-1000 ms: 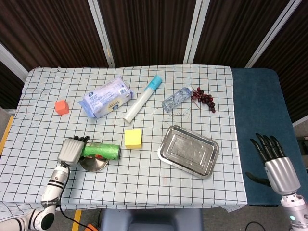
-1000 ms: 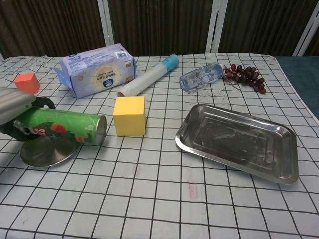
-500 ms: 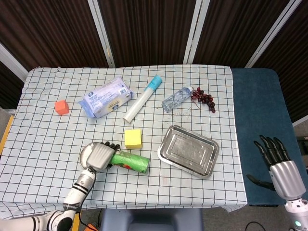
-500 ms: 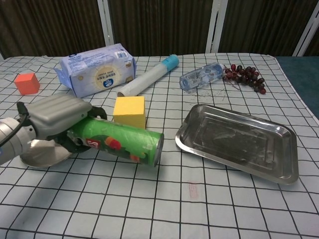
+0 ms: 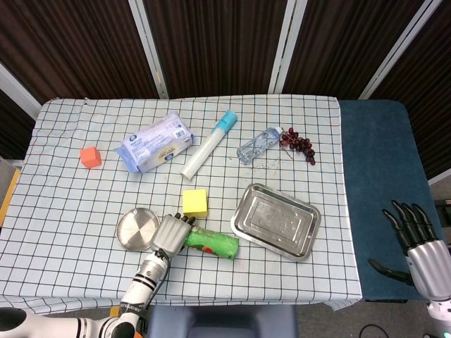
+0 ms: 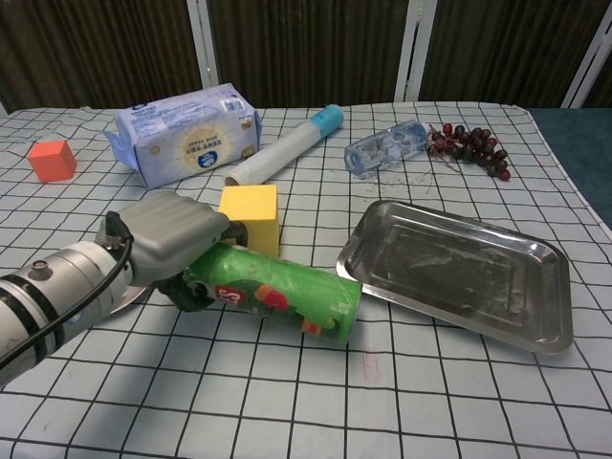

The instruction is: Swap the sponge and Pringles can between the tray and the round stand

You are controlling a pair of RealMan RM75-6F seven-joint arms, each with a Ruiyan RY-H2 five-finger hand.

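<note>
My left hand (image 5: 169, 234) (image 6: 177, 239) grips the green Pringles can (image 5: 211, 243) (image 6: 282, 292) by its left end; the can lies level, its far end pointing right toward the metal tray (image 5: 276, 220) (image 6: 459, 273). The round metal stand (image 5: 137, 228) sits bare just left of the hand; in the chest view the arm hides most of it. The yellow sponge (image 5: 195, 203) (image 6: 251, 218) rests on the cloth behind the can, between stand and tray. The tray holds nothing. My right hand (image 5: 421, 244) hangs off the table at the far right, fingers spread, holding nothing.
At the back lie a blue wipes pack (image 5: 154, 142) (image 6: 186, 132), a white tube with a blue cap (image 5: 208, 144) (image 6: 282, 148), a plastic bottle (image 5: 258, 144) (image 6: 386, 147) and dark grapes (image 5: 297, 144) (image 6: 470, 146). An orange cube (image 5: 90, 156) (image 6: 52, 159) sits far left.
My left hand has carried the Pringles can off the round stand and rightward toward the tray, leaving the stand bare. The right hand has risen slightly higher.
</note>
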